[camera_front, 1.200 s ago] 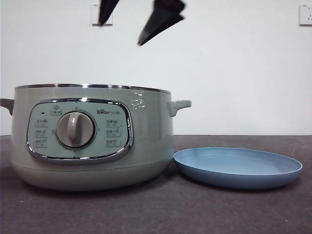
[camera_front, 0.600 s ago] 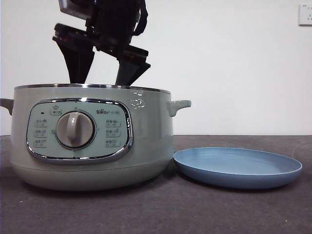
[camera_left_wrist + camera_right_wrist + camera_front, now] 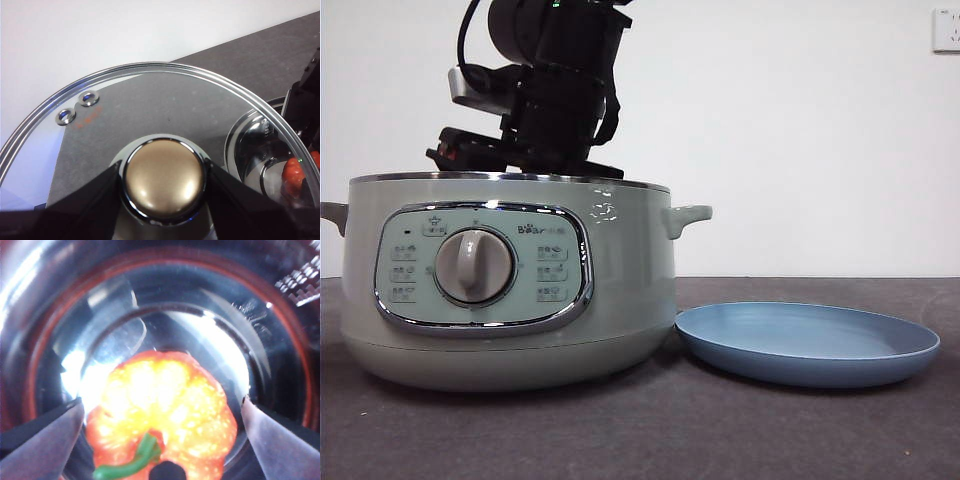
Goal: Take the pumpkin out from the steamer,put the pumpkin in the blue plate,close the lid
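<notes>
White wall, dark table. I had the right gripper (image 3: 162,412) spread around the ribbed orange pumpkin (image 3: 162,415) inside the sage-green steamer (image 3: 510,290); light, glossy, best flank-gripped. Left gripper (image 3: 162,182) pinched the glass lid (image 3: 150,100) knob.

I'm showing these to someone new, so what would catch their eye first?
Probably the right gripper plunged into the open steamer, jaws spread either side of the orange pumpkin at its bottom. Next, the left gripper holds the glass lid by its knob, off the pot. The blue plate sits beside the steamer.
</notes>
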Robot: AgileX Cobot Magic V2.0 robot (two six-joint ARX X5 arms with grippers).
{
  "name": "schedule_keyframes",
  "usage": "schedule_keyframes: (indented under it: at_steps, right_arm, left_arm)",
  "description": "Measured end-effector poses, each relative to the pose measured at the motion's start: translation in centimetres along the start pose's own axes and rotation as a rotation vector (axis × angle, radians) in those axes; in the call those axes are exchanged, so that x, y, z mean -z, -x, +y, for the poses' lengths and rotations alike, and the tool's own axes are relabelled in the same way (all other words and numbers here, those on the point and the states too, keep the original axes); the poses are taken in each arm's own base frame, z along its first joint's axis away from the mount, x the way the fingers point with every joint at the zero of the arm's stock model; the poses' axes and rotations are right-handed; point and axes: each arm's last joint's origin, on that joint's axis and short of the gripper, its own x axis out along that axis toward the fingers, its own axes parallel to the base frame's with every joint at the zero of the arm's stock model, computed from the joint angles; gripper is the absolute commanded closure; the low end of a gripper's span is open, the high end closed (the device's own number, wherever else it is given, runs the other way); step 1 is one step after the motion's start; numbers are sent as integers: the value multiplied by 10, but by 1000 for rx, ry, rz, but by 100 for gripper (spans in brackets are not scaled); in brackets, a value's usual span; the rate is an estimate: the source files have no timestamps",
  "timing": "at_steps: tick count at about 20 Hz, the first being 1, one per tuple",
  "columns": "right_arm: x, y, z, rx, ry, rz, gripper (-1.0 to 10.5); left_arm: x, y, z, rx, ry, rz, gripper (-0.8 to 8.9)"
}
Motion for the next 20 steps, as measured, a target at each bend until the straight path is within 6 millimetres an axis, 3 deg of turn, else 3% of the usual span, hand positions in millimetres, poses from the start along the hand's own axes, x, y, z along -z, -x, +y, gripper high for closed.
schedule_keyframes:
  at_steps: [1,3,4,9,10,14,17,20]
  right_arm:
    - [0,0,0,0,0,0,488]
    - [0,0,0,0,0,2,828]
    - [1,0,0,-1,0,6,935]
    - [3,9,1,-2,-1,21,949]
    - [4,26,2,-1,-1,16,949]
    - [27,128,-4,23,-28,-57,949]
    - [58,179,-27,53,-127,-23,949]
    - [81,211,-51,103,-261,-85,950]
  left_arm:
    - [0,0,0,1,0,0,822]
    - [0,0,0,0,0,0,822]
    - [0,0,0,0,0,0,822]
    - [0,0,0,1,0,0,822]
    - [0,0,0,1,0,0,822]
    - [0,0,0,4,1,-3,822]
    - [-1,0,0,4,2,-4,822]
    - [-1,0,0,7,5,-9,822]
